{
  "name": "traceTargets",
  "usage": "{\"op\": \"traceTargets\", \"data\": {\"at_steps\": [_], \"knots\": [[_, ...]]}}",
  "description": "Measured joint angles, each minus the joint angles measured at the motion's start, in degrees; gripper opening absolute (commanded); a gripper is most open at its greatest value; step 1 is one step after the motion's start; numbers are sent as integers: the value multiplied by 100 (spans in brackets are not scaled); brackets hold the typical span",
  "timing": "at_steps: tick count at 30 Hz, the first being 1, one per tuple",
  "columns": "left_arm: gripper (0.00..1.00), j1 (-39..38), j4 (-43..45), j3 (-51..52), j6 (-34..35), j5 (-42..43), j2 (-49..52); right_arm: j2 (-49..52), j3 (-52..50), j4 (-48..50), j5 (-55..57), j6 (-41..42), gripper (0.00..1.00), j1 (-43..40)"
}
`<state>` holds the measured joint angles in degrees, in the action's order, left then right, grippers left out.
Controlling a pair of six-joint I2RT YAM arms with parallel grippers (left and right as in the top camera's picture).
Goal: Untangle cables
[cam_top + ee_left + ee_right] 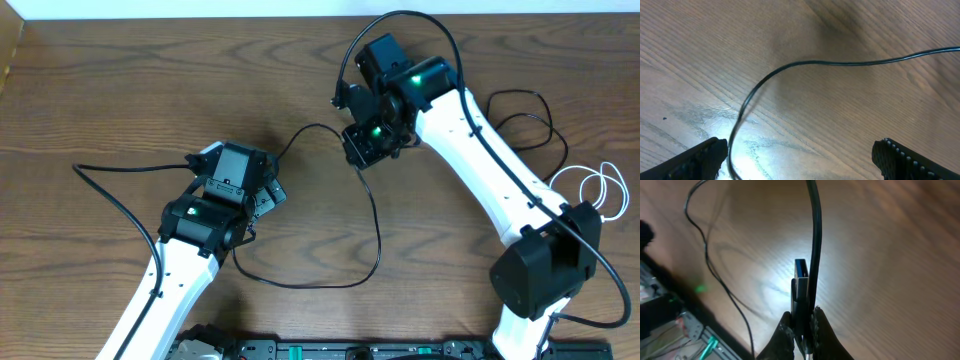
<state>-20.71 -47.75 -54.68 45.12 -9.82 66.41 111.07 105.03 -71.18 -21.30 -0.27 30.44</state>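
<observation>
Above the brown table [100,80], the right claw [802,320] pinches the plug end [800,280] of the black cable [378,228]. The left claw [799,155] is wide open over that cable. The white cable [603,187] lies far right.

We take this for a robotics lab: two white arms [490,170] with glowing green lights [417,80] work at a wood-grain table [100,100] edged by a black rail [350,351].
</observation>
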Motion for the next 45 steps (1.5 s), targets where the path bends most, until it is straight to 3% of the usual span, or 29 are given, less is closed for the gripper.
{"op": "traceTargets", "data": {"at_steps": [34,45], "knots": [[98,0,0,0,0,0,0,0,0,-337,-208,2,1,431],[98,0,0,0,0,-2,0,-289,-24,-575,162,120,1,-116]]}}
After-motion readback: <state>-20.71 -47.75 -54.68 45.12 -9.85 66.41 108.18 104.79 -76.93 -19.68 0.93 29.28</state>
